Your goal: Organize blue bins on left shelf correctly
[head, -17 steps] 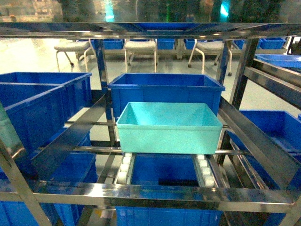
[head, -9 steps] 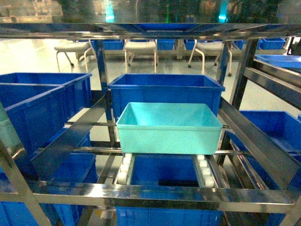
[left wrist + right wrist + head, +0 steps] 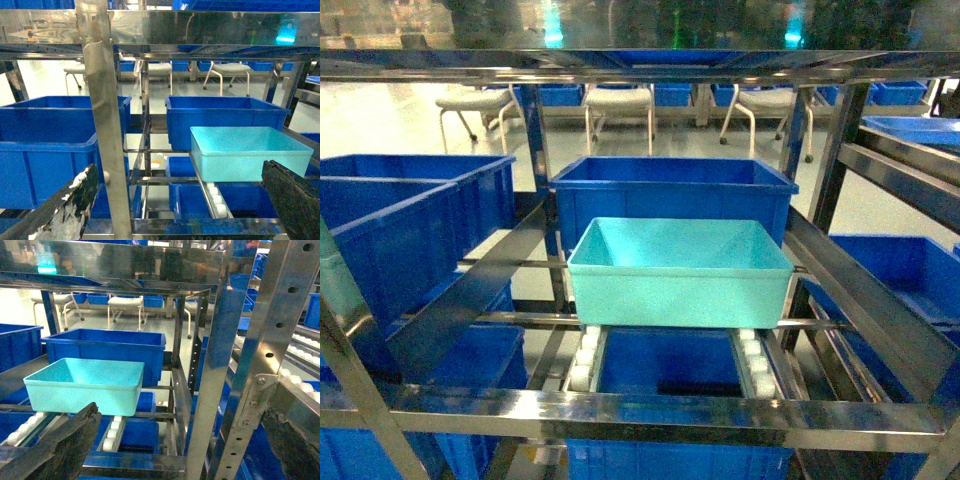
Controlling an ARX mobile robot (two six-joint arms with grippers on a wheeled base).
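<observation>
We see the turquoise bin [image 3: 678,270] in the middle bay of the left shelf [image 3: 650,410], resting on the two white roller tracks [image 3: 584,356]. It stands level, with its open side up, and it looks empty. Just behind it, on the far side, is a royal-blue bin [image 3: 672,192] that seems to touch its back wall or to be very close; we cannot tell which. More royal-blue bins stand at the left [image 3: 405,225] and on the lower tier [image 3: 670,370], under the tracks.

Neither arm shows in the head view. In the left wrist view, the left gripper [image 3: 180,210] shows two dark fingers, one at each lower corner, set wide apart with nothing between them. In the right wrist view, the right gripper [image 3: 185,445] looks the same: jaws wide open and holding nothing. Both are on the near side of the shelf frame, well apart from the turquoise bin.

We judge that the bin is light, because it is empty thin plastic, and rather stiff. Its walls are smooth and tapered, so jaws could slide off them. The flat rim [image 3: 672,266] on the near wall seems the best place to hold. On the rollers it will probably move easily, so a push may send it away.
</observation>
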